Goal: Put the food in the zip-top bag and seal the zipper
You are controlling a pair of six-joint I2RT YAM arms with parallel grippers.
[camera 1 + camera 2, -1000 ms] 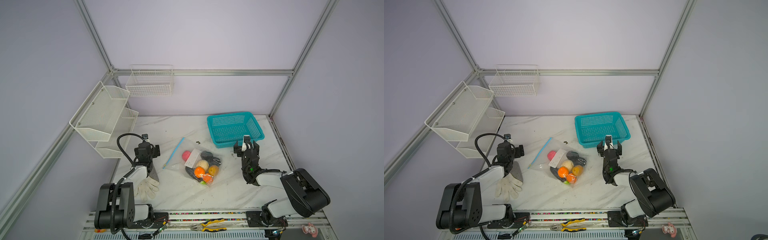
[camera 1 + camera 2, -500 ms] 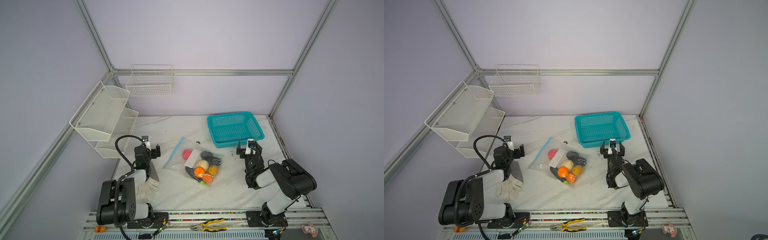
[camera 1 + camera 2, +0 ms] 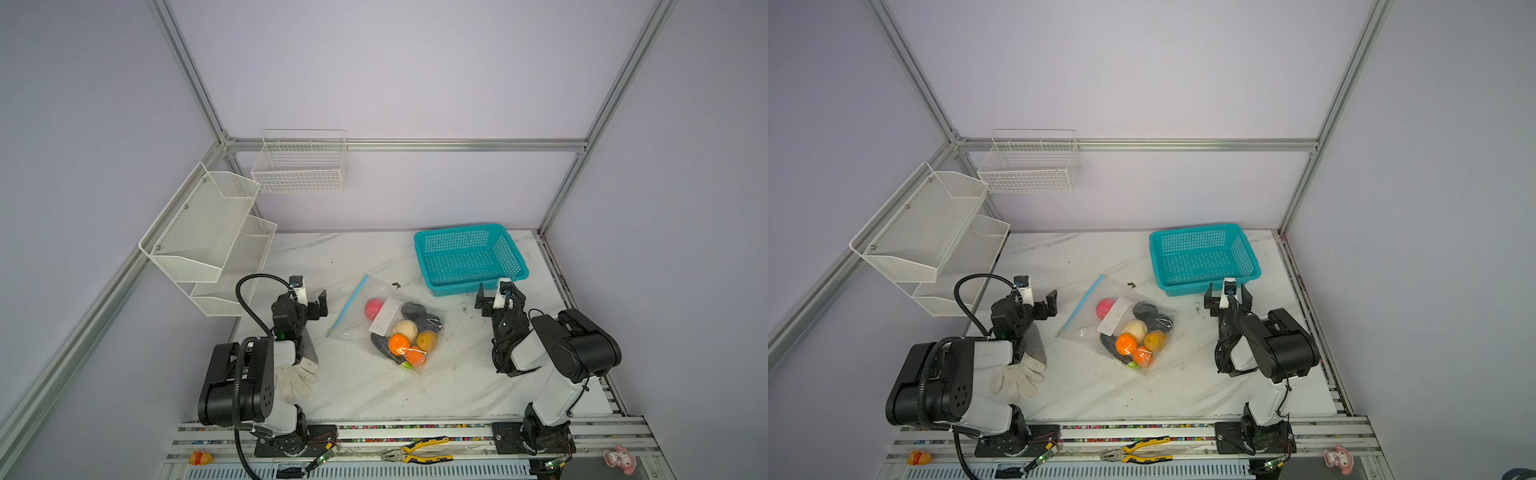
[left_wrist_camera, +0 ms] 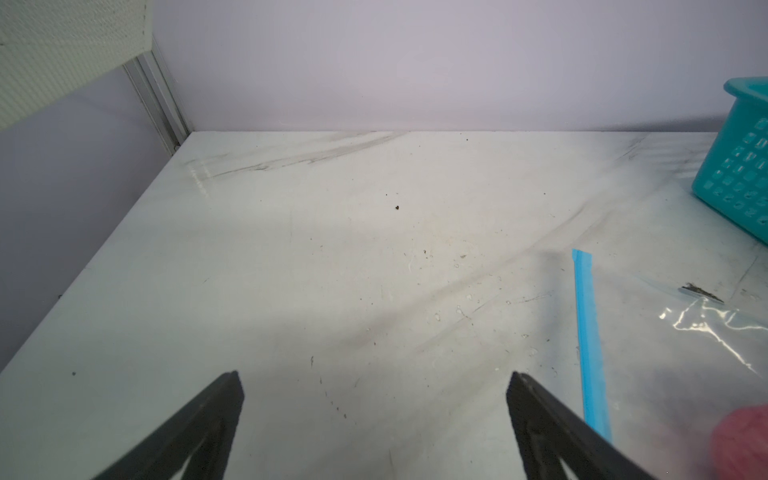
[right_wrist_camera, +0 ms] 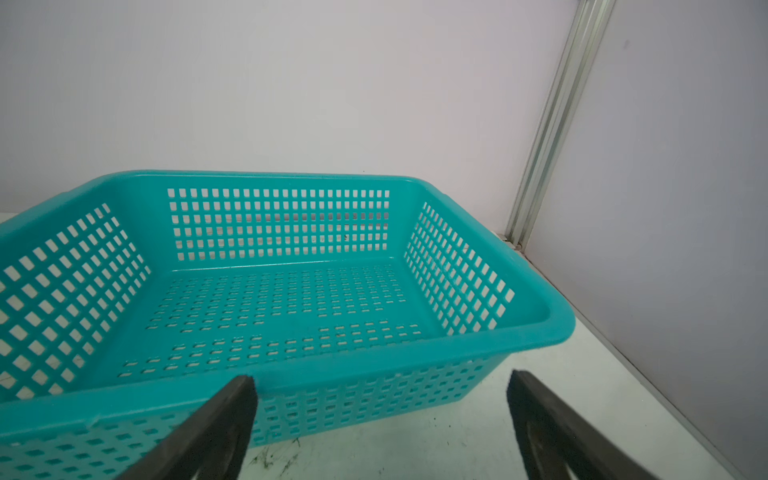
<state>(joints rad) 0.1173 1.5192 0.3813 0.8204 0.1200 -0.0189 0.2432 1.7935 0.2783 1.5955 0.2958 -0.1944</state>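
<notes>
The clear zip-top bag (image 3: 353, 320) lies flat mid-table in both top views, with a white label (image 3: 384, 316). Inside it sits the food: a pink ball (image 3: 373, 308), a cream piece (image 3: 405, 329), an orange one (image 3: 399, 344), a yellow-orange one (image 3: 427, 340) and dark pieces (image 3: 415, 311). The light-blue zipper (image 3: 351, 301) (image 4: 588, 345) runs straight along the bag's left edge. My left gripper (image 3: 309, 302) (image 4: 374, 376) stands open over bare table just left of the zipper. My right gripper (image 3: 498, 300) (image 5: 380, 378) is open and empty, right of the bag.
A teal basket (image 3: 478, 284) (image 5: 374, 361) sits empty at the back right, just beyond my right gripper. A white glove (image 3: 297, 374) lies by the left arm's base. White wire shelves (image 3: 208, 224) hang on the left wall. Pliers (image 3: 415, 451) lie on the front rail.
Both arms' elbows have swung forward and inward while the grippers stayed near the same spots. The left jaws widened slightly. The bag has not moved.
</notes>
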